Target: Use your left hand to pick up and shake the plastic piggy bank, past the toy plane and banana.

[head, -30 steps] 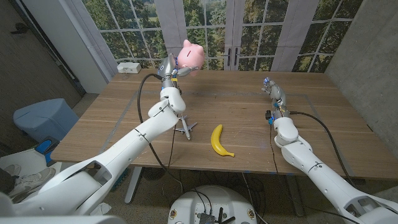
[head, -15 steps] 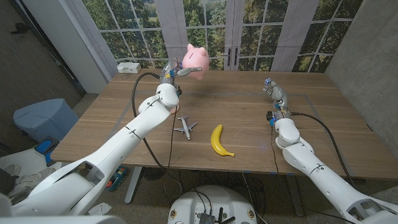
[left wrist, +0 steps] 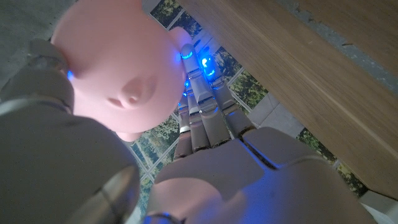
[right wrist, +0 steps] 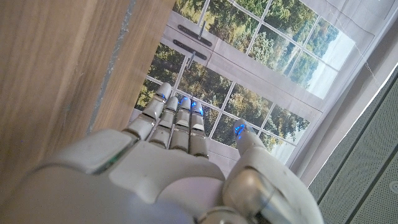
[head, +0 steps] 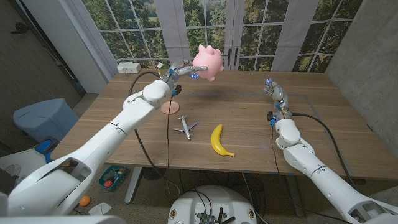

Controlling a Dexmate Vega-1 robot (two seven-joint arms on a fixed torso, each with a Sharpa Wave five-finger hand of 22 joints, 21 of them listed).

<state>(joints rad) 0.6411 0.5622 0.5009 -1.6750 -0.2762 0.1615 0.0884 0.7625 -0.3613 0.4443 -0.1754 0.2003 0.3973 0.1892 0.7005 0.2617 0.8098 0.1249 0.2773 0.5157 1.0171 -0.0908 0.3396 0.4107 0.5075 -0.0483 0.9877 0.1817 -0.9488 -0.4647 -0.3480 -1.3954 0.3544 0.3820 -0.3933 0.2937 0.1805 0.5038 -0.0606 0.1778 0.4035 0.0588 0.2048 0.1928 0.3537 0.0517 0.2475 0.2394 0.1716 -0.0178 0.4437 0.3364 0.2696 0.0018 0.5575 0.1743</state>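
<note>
Left robot hand [head: 182, 70] grips the pink plastic piggy bank [head: 208, 61], raised above the wooden bench [head: 249, 118], beyond the small white toy plane [head: 185, 127] and yellow banana [head: 219, 141]. Right robot hand [head: 274, 91] holds nothing, fingers extended.

On the worktop [head: 311, 124] the toy plane [head: 185, 127] lies left of the banana [head: 219, 141]; a small disc [head: 169, 108] sits behind the plane. The piggy bank [head: 208, 61] is in the left hand [head: 181, 70], above the far side.
</note>
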